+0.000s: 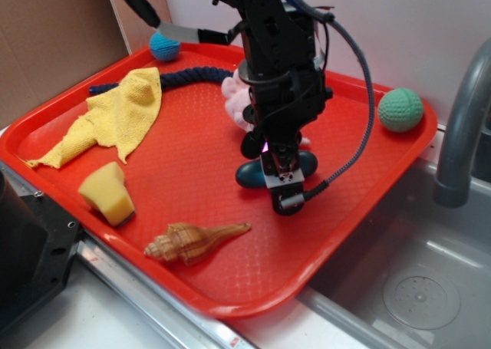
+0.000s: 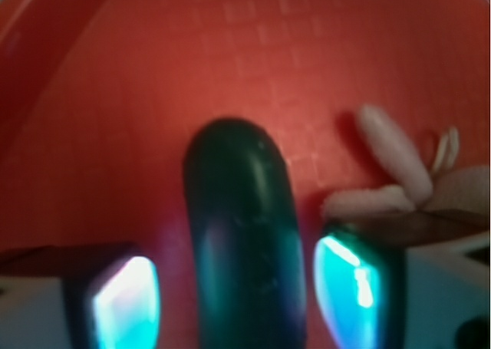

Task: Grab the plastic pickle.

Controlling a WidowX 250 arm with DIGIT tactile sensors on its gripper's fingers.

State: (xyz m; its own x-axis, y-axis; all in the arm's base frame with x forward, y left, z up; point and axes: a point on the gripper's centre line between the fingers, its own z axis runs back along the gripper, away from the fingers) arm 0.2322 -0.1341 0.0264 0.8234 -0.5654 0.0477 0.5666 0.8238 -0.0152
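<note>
The plastic pickle (image 2: 242, 234), a dark teal capsule, lies on the red tray (image 1: 184, 157), with its ends showing either side of the arm (image 1: 249, 175). My gripper (image 2: 242, 303) is lowered over it, one glowing finger pad (image 2: 123, 303) to its left and the other to its right. A strip of red tray shows between the left pad and the pickle, and a narrower one on the right. The gripper is open around the pickle. In the exterior view the gripper (image 1: 280, 176) hides the pickle's middle.
A pink plush toy (image 1: 234, 96) lies just behind the pickle. A tan seashell (image 1: 192, 241), a yellow sponge (image 1: 107, 194), a yellow cloth (image 1: 123, 111), a dark blue rope (image 1: 188, 77) and two knitted balls (image 1: 400, 109) share the tray. A sink and faucet (image 1: 460, 134) are at right.
</note>
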